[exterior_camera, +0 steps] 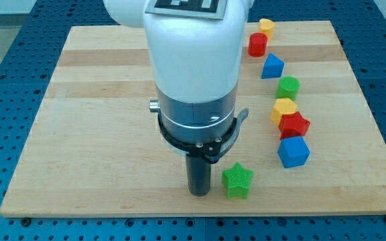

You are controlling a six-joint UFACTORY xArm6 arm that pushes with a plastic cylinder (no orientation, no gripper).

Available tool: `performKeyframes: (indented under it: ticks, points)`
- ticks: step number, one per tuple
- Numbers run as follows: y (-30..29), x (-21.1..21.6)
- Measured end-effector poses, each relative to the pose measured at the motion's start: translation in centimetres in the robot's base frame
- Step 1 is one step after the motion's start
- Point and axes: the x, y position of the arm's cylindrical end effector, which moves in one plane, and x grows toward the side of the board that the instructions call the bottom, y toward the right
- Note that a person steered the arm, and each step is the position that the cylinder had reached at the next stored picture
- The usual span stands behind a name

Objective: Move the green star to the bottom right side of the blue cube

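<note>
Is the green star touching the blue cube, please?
No, the green star sits apart from the blue cube, with bare board between them.

Arm (189, 60) cut off by view's top; hides board (79, 134) centre; yellow block (266, 27) shape unclear.

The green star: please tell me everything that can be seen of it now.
The green star is a small block that looks like ribbed plastic, with a flat star-shaped top and upright sides. It lies flat on the wooden board, near the view's bottom edge. My tip stands just to its left, very near; I cannot tell whether they touch. The blue cube sits apart, up and to the right.
</note>
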Motion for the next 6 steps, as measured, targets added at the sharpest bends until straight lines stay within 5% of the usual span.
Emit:
performKeyframes:
  ticks: [6]
  points:
    - [12.8,0.0]
